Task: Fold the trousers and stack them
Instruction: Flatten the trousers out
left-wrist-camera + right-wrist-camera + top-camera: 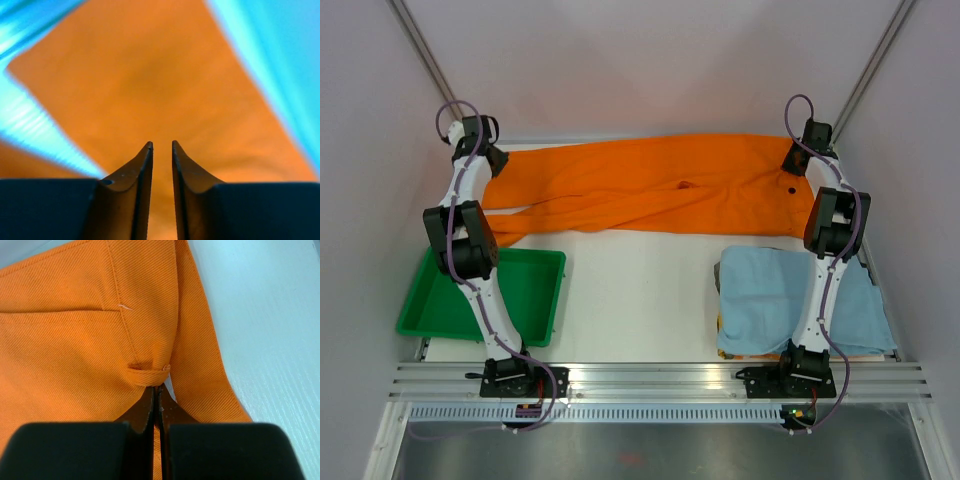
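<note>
The trousers (650,195) lie spread along the table's far edge, legs toward the far-left corner, waist at the far-right. The right gripper (156,388) is closed tight on the waistband at a belt loop, which looks a thin pinch. The left gripper (162,145) hangs over a leg end, fingers a narrow slit apart, holding nothing. The loop hold could slip once the cloth is pulled. If the left closes this shallow it may catch one layer only — or miss — leaving the fold skewed.
</note>
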Available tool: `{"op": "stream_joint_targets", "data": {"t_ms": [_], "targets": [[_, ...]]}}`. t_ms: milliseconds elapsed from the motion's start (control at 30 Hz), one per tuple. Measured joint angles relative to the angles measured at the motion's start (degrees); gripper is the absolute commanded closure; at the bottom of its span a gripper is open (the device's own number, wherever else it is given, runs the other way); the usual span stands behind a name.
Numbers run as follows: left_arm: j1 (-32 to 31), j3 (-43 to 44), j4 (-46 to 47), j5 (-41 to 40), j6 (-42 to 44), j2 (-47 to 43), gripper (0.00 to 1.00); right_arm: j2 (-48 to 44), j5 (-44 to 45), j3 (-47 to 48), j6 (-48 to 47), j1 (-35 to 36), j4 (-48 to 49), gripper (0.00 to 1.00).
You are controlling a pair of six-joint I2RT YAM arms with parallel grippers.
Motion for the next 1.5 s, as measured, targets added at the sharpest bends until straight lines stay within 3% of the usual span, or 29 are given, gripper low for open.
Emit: {"op": "stream_joint_targets", "data": {"t_ms": [133,233,500,633,800,1333,1367,1467,1500], "targets": [[0.0,14.5,1.2,1.8,1.6,5.5,0.85,-0.1,-0.3,0.0,0.4,-0.4,-0.2,1.00],[-0.1,21.8,0.9,3.4,1.5,11.0,0.98,-0.1,-1.2,0.0,1.4,-1.4,-0.3,1.00],[-0.2,23.6,-2.9,7.9,-3.0,23.2,0.98,0.0,0.4,0.5,1.1,-4.0,-0.8,1.00],[0.0,24.8,-3.0,10.2,-4.6,23.6,0.98,0.6,2.1,2.5,0.9,-4.3,-1.7,1.00],[0.0,32.6,-4.3,13.1,-6.7,28.9,0.98,0.9,2.3,3.3,0.9,-5.0,-2.1,1.00],[1.3,40.9,4.6,21.9,-17.7,37.1,0.98,1.8,-6.2,4.5,3.4,-6.1,0.2,1.00],[1.5,40.9,5.2,22.5,-18.0,37.3,0.98,2.3,-7.2,5.8,3.3,-6.0,0.1,0.96],[2.1,40.9,5.7,23.9,-18.1,37.3,0.88,3.5,-11.3,10.1,3.3,-5.9,-0.4,0.44],[2.3,40.9,5.7,24.2,-17.9,37.2,0.82,3.4,-12.8,10.7,2.9,-5.8,-0.4,0.18]]}}
